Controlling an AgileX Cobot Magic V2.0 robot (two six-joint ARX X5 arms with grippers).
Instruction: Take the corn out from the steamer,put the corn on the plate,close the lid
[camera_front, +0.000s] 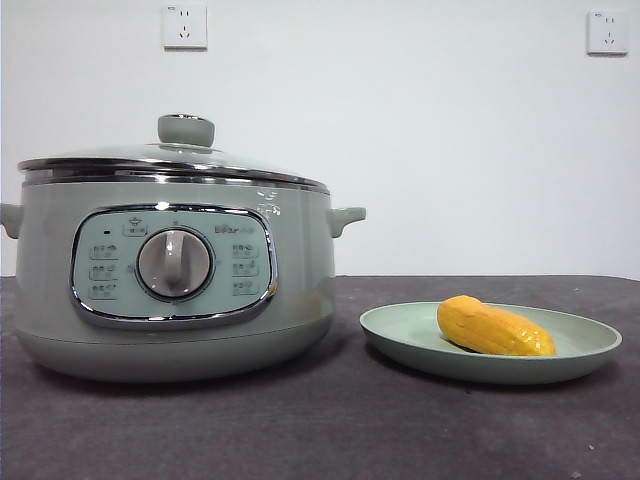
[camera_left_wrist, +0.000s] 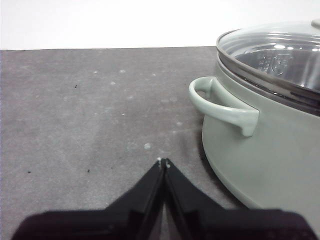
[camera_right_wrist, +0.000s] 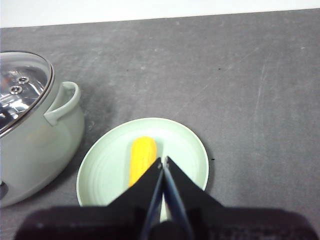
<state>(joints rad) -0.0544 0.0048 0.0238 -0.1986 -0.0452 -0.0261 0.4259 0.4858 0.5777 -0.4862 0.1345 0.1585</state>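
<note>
A dark grey, faintly speckled table (camera_front: 330, 420) fills the near ground, its surface matte and marked with pale scuffs and tiny crumbs. On the near right of it sits the plate (camera_front: 400, 338), shallow and pale green, and the corn (camera_front: 493, 327) lies on its side inside the plate, tilted a little, its tapered ends clear of the rim. To the left, near but not touching the plate, stands the steamer (camera_front: 300, 290), sage green with a chrome-framed panel and a grey dial (camera_front: 175, 263) at its front. The lid (camera_front: 170, 160) rests closed on the steamer's rim, its green knob (camera_front: 186, 129) upright at the centre.

The right gripper (camera_right_wrist: 163, 160) hangs on the near side of the plate, its jaws pressed together and holding nothing, the tips just beside the corn in its wrist view; how high it hangs is hard to judge. The left gripper (camera_left_wrist: 163, 161) is over bare table on the steamer's left, near a side handle (camera_left_wrist: 222, 105), jaws likewise pressed together and empty.

Behind the table's far edge rises a plain white wall (camera_front: 420, 120) with two sockets (camera_front: 185, 25) set high, one left and one right.
</note>
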